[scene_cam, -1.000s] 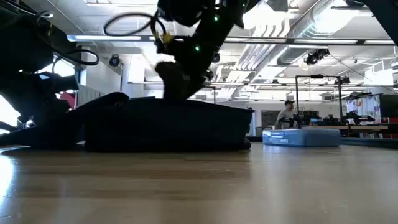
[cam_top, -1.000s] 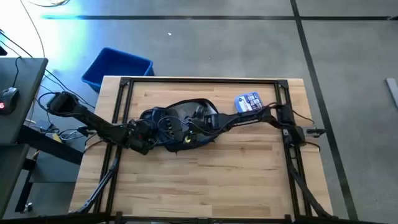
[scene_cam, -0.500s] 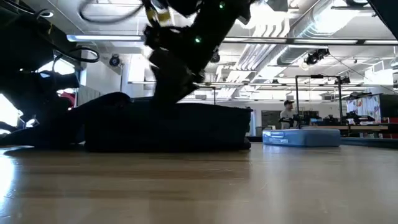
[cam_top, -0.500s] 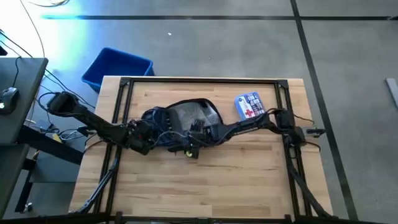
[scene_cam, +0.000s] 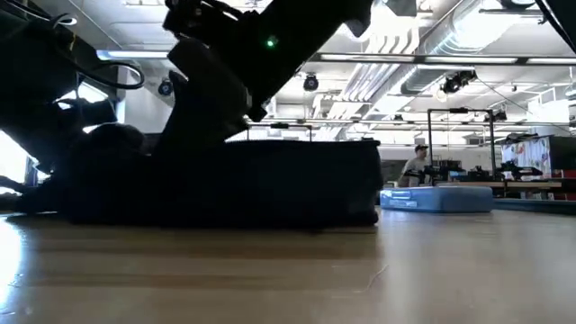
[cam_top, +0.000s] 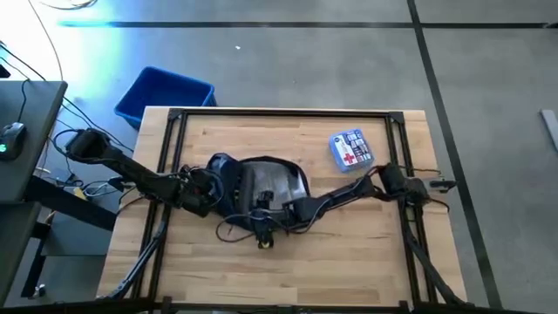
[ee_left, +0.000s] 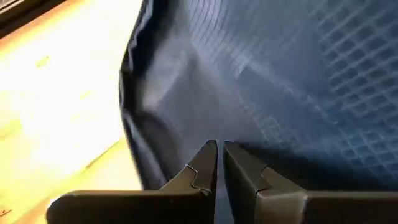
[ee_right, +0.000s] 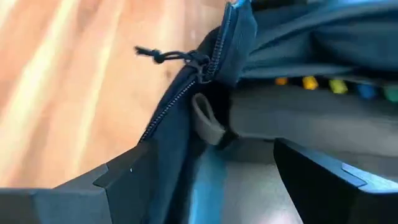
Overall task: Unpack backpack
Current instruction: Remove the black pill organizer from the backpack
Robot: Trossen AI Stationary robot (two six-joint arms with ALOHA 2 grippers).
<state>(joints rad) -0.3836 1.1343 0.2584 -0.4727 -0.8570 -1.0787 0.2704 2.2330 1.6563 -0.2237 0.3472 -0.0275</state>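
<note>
**Both grippers on the backpack, mid-table**

Right gripper (ee_right: pixel 205 180): fingers spread wide apart, straddling the zippered edge of the backpack (cam_top: pixel 257 187). Right wrist view shows the zipper track (ee_right: pixel 180 93) running down between the two fingers, with a black pull cord (ee_right: pixel 165 56) sticking out over the wood. A grey fabric loop (ee_right: pixel 208 124) sits just inside the opening. Deeper in the opening, a row of small coloured dots (ee_right: pixel 336 86) (orange, yellow, blue, green); cannot tell what they belong to. In the high view this gripper (cam_top: pixel 261 231) is at the near edge of the bag, arm reaching in from the right side.

Left gripper (ee_left: pixel 219 163): fingers pinched nearly together, only a thin slit between the tips. They are clamped on a fold of navy fabric at the bag's left end; ripstop grid pattern is visible on the cloth (ee_left: pixel 298 81). High view puts this gripper (cam_top: pixel 202 187) at the bag's left edge, arm coming in low from the left.

Backpack lies flat around the table's (cam_top: pixel 349 253) centre, opening turned up, pale grey lining visible inside. Low view shows it as a long dark slab (scene_cam: pixel 225 184) on the wood, with the arm descending onto it.

Farther out: a blue pouch with a red cross (cam_top: pixel 350 149) sits on the table toward the far right, well apart from the bag. Blue bin (cam_top: pixel 164 94) is on the floor off the far left corner. In the low view, a person (scene_cam: pixel 416 162) is in the room behind.
</note>
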